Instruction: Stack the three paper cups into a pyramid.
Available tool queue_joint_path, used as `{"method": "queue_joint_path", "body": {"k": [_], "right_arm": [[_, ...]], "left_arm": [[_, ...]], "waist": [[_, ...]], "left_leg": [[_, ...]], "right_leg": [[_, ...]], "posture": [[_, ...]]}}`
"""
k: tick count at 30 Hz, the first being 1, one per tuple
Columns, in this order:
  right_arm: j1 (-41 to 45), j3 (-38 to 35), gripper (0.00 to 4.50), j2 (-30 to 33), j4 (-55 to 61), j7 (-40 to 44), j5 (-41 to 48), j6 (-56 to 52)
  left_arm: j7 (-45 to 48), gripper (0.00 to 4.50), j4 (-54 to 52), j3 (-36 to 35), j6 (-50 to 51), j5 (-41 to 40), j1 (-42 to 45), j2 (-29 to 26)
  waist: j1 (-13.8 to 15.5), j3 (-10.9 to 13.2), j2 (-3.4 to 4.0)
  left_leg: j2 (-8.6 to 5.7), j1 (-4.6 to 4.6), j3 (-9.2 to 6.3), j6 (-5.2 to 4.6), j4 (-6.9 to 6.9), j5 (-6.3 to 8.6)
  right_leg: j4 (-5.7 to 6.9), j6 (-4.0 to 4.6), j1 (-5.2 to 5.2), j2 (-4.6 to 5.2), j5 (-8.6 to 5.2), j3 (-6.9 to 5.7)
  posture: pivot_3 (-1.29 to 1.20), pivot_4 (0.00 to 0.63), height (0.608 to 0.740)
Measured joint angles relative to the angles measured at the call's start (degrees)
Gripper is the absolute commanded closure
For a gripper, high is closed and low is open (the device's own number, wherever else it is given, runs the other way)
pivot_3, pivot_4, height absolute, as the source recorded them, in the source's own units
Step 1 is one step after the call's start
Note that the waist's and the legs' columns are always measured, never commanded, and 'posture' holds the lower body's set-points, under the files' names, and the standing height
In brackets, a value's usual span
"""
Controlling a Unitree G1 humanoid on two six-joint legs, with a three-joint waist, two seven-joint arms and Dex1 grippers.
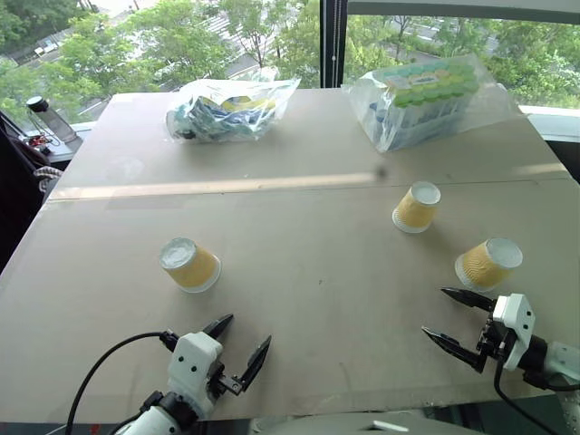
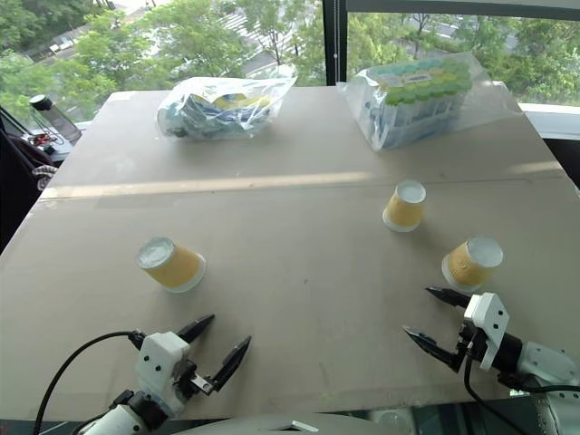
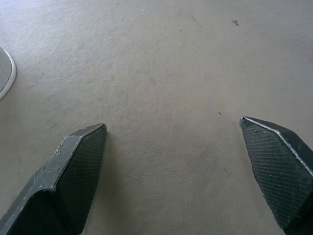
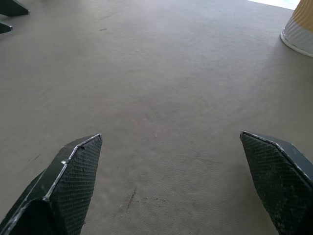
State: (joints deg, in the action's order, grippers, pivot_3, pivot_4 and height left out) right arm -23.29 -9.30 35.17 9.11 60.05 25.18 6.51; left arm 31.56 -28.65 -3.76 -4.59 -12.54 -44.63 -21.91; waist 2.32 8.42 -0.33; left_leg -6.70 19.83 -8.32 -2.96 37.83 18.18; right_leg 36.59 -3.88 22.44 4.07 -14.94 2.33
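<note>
Three yellow-orange paper cups stand apart, rims down and white bases up, on the tan table (image 1: 308, 272). One cup (image 1: 190, 264) is at the left, one (image 1: 417, 207) at the middle right, and one (image 1: 488, 264) near the right edge. My left gripper (image 1: 246, 330) hovers open at the near edge, a little nearer than and to the right of the left cup, whose rim (image 3: 5, 73) shows in the left wrist view. My right gripper (image 1: 434, 312) is open just in front of the rightmost cup (image 4: 301, 24), not touching it. Nothing is between either gripper's fingers.
Two clear plastic bags of packaged goods lie at the far side, one (image 1: 231, 109) at the left and one (image 1: 426, 95) at the right. A dark-capped bottle (image 1: 45, 116) stands beyond the table's left corner. A window runs behind the far edge.
</note>
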Motion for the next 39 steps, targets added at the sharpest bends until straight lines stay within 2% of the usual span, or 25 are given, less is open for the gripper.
{"method": "queue_joint_path", "body": {"k": [20, 21, 23, 24, 25, 26, 27, 28, 34, 39], "right_arm": [[-5.0, 0.0, 0.0, -0.8, 3.5, -2.2, -0.6, -0.7], [-5.1, 0.0, 0.0, -0.9, 3.6, -2.5, -0.8, -0.5], [-5.7, -0.1, 0.0, -1.3, 4.0, -3.2, -1.1, -0.2], [-5.8, -0.1, 0.0, -1.5, 4.3, -3.4, -1.4, -0.2], [-6.1, -0.1, 0.0, -1.8, 4.5, -3.8, -1.6, -0.2], [-6.3, 0.0, 0.0, -2.0, 5.1, -4.2, -1.8, -0.2], [-6.3, 0.0, 0.0, -2.1, 5.3, -4.3, -1.8, -0.2], [-6.3, 0.0, 0.0, -2.2, 5.9, -4.4, -1.9, -0.2], [-7.0, -0.3, 0.0, -2.5, 6.9, -5.5, -1.6, -0.4], [-11.5, -2.4, 0.0, -3.6, 9.2, -6.5, 0.0, -0.4]], "left_arm": [[2.5, 0.03, 0.0, -0.7, 1.8, -1.2, 1.6, -3.8], [2.6, 0.03, 0.0, -0.7, 1.9, -1.3, 1.8, -3.9], [3.2, 0.03, 0.1, -0.6, 2.3, -1.3, 2.2, -4.2], [3.5, 0.03, 0.1, -0.6, 2.4, -1.3, 2.3, -4.3], [3.8, 0.03, 0.1, -0.6, 2.6, -1.3, 2.5, -4.5], [4.0, 0.03, 0.1, -0.6, 2.7, -1.4, 2.8, -4.7], [4.1, 0.03, 0.1, -0.6, 2.7, -1.4, 2.8, -4.7], [4.5, 0.03, 0.1, -0.6, 2.7, -1.7, 2.9, -4.7], [5.3, 0.03, 0.5, -0.5, 3.0, -2.2, 3.9, -4.9], [7.6, 0.03, 1.2, -0.5, 3.5, -3.2, 6.1, -6.6]], "waist": [[0.1, -0.1, 0.08], [0.0, 0.0, 0.08], [-0.9, 0.1, 0.18], [-1.4, 0.1, 0.4], [-1.6, 0.1, 0.62], [-1.7, 0.1, 0.78], [-1.7, 0.1, 0.82], [-1.6, 0.1, 0.96], [0.3, 0.0, 0.92], [1.4, 0.1, 0.86]], "left_leg": [[-0.07, 0.03, -0.11, 0.0, -0.01, 0.0], [-0.31, 0.26, -0.55, -0.02, -0.04, 0.01], [-0.99, 0.31, -1.77, -0.21, -0.06, 0.13], [-1.25, 0.41, -2.15, -0.27, -0.04, 0.01], [-1.74, 0.38, -2.72, -0.39, -0.03, -0.14], [-2.8, 0.03, -4.22, -0.57, -0.05, -0.37], [-3.09, 0.0, -4.62, -0.54, -0.05, -0.43], [-4.23, -0.13, -6.45, -0.27, -0.06, -0.67], [-3.83, 0.0, -5.58, -0.22, -0.32, -0.68], [-3.74, -0.01, -4.95, -0.34, -0.39, -0.6]], "right_leg": [[0.0, 0.0, -0.08, 0.07, 0.0, -0.1], [-0.08, -0.05, -0.45, 0.26, -0.05, -0.55], [-0.06, -0.23, -1.05, 1.38, -0.59, -2.11], [-0.04, -0.37, -1.37, 2.08, -0.79, -3.08], [0.03, -0.5, -1.58, 2.33, -0.96, -3.56], [0.23, -0.88, -1.74, 2.4, -1.35, -4.26], [0.23, -0.97, -1.77, 2.47, -1.42, -4.31], [0.25, -1.15, -1.73, 2.85, -1.65, -4.59], [0.28, -0.92, -1.21, 2.94, -1.77, -3.51], [0.4, -0.94, -0.95, 2.92, -1.76, -2.96]], "posture": [[0.0, 0.15, 0.74], [0.0, 0.15, 0.74], [0.0, 0.15, 0.74], [0.0, 0.15, 0.74], [0.0, 0.15, 0.74], [0.0, 0.15, 0.74], [0.0, 0.15, 0.74], [0.0, 0.15, 0.74], [0.0, 0.15, 0.74], [0.0, 0.15, 0.74]]}}
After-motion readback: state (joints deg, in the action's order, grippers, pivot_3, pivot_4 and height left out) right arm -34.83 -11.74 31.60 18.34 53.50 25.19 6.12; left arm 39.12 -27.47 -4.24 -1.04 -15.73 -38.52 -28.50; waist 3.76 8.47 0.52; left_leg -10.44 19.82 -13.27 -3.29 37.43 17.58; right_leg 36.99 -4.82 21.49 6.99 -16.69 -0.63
